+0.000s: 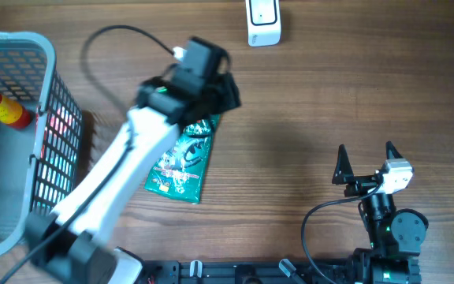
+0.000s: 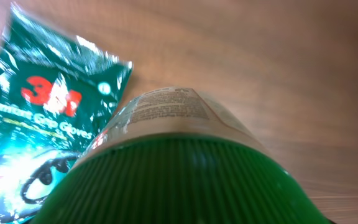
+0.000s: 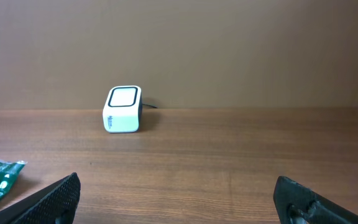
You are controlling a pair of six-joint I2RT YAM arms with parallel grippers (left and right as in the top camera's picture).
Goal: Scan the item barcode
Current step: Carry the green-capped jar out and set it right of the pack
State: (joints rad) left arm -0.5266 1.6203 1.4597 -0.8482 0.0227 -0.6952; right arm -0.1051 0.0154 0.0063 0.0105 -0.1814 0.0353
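Brown wooden surface (image 1: 306, 118), plain brown wall (image 3: 229, 50) behind. White barcode scanner (image 1: 263, 24) at the far edge; 3M gloves packet (image 1: 181, 162) near a grey basket (image 1: 50, 95). Left tool (image 1: 217, 88) clamps 1 green-capped bottle (image 2: 179, 180) above the packet. Right tool (image 1: 366, 150) stands apart.

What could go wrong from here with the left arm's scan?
1. No barcode shows on the green-capped bottle in the left gripper; it may reach the scanner facing wrong.
2. The glove packet lies right under that arm; a low move could drag it.
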